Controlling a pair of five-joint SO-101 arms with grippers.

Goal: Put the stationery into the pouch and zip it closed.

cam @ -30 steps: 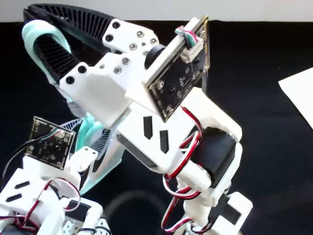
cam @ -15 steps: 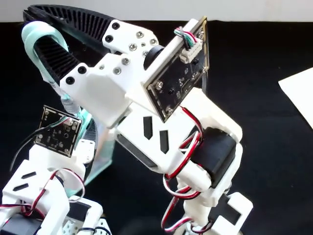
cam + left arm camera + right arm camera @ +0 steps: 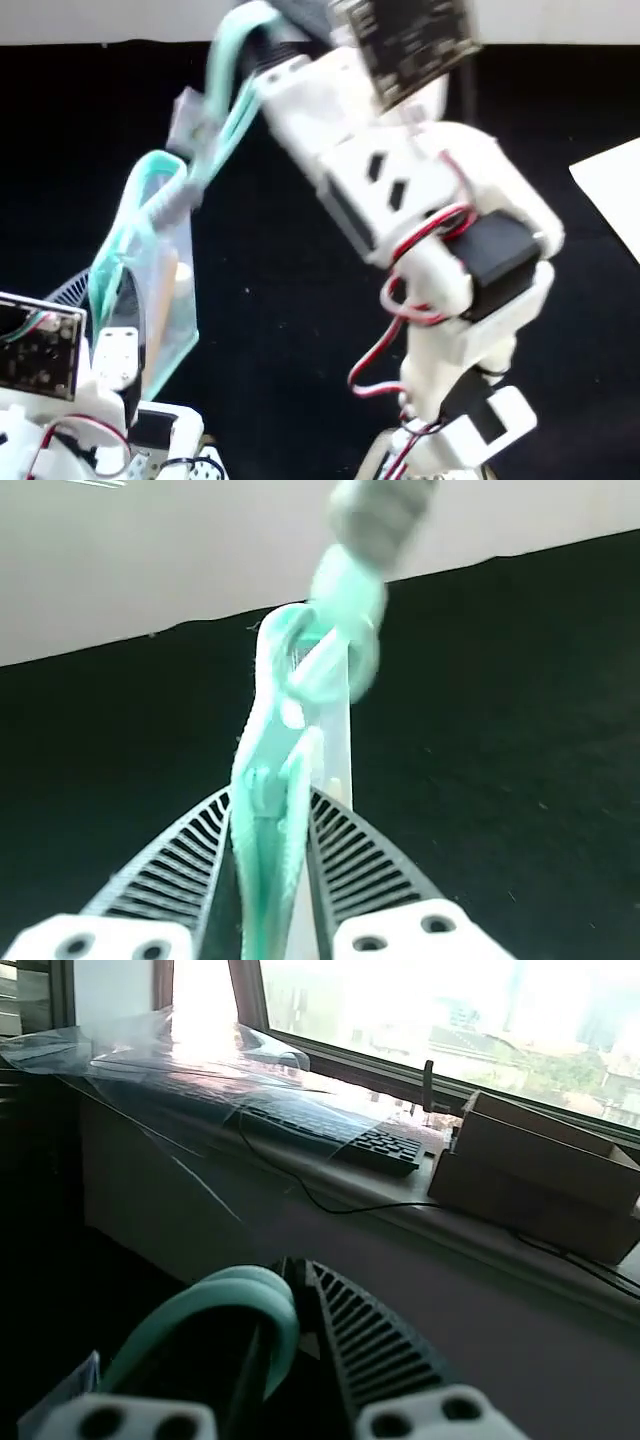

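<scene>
above black table [image 3: 300, 250], clear plastic pouch with mint-green trim [image 3: 165, 290] is hanging stretched between arms. left gripper [image 3: 272, 820] is pinching its mint-green edge as anchor; right gripper [image 3: 285, 1295] is clamping mint-green loop [image 3: 220, 1295], likely tensioning for zipping.

A black bench [image 3: 300, 330] is stretching across the high view, with a white sheet [image 3: 612, 195] lying at its right-hand edge. Daylight is pouring through a window [image 3: 450, 1010] onto a pale ledge [image 3: 480, 1250], where a dark keyboard [image 3: 330, 1130] is sitting under clear plastic film [image 3: 170, 1055]. A thin cable [image 3: 350, 1207] is trailing past it, and a cardboard box [image 3: 540, 1165] is resting just beside the keyboard.
</scene>
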